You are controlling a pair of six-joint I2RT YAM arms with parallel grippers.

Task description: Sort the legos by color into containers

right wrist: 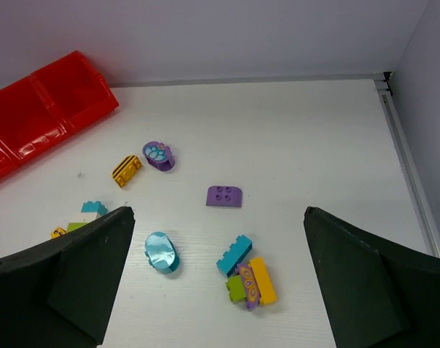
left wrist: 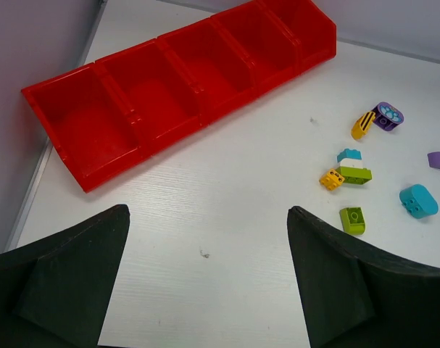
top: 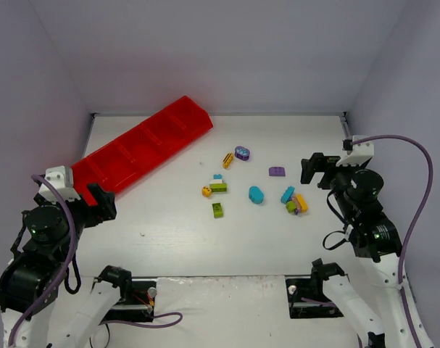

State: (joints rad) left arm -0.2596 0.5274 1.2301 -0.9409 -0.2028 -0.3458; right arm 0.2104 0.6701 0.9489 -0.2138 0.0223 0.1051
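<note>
Closest to the lens in the left wrist view are the dark fingers (left wrist: 67, 279) of the left gripper (left wrist: 207, 214), spread wide and holding nothing. The right gripper (right wrist: 218, 212) stands just as released, also empty. One of its own fingers covers part of the teal-white-lime stack (top: 218, 184), so I can't count those pieces from there. The red tray (left wrist: 114, 168) lies diagonally at far left, no brick in it yet. Its far end is cut by the frame top in the left wrist view, and from above its near end is tucked behind the left arm (top: 42, 232). The legos sit loose mid-table, well apart from the tray: lime brick (top: 217, 210), teal oval (top: 256, 194), purple brick (top: 277, 171), paw-print round (top: 242, 153), striped yellow piece (top: 227, 160), and a mixed cluster (top: 295, 201) that is hard to make out. Table (top: 169, 239) is white with faint grain and one dark speck (left wrist: 203, 253). Pale lilac-grey walls (top: 220, 51) close three sides.
</note>
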